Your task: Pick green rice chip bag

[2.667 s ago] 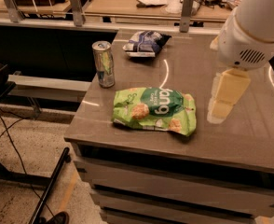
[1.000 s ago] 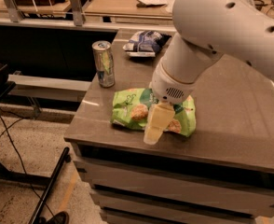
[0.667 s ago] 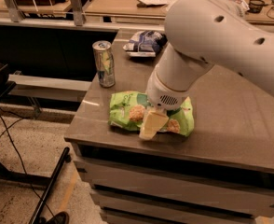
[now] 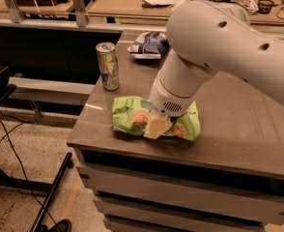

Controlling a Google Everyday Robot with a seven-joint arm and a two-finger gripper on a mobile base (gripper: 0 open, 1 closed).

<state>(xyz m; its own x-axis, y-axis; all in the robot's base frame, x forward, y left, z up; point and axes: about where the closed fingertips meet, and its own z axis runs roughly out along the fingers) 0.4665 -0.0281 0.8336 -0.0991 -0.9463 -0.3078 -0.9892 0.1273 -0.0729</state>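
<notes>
Grey desk point(image 4: 234, 132) carries the green rice chip bag point(image 4: 127, 116); the pincer point(image 4: 156, 126) rests on its middle, grip impossible to tell, lettering unreadable.

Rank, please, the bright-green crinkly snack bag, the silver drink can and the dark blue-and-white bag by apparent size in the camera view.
Largest: the bright-green crinkly snack bag, with the end effector at its middle.
Unranked: the silver drink can and the dark blue-and-white bag look alike; that bag lies farther back, partly behind the arm.

White arm point(image 4: 219, 37) enters from upper right, bent steeply down; end effector point(image 4: 156, 126) low, centre, pointing down-left.
</notes>
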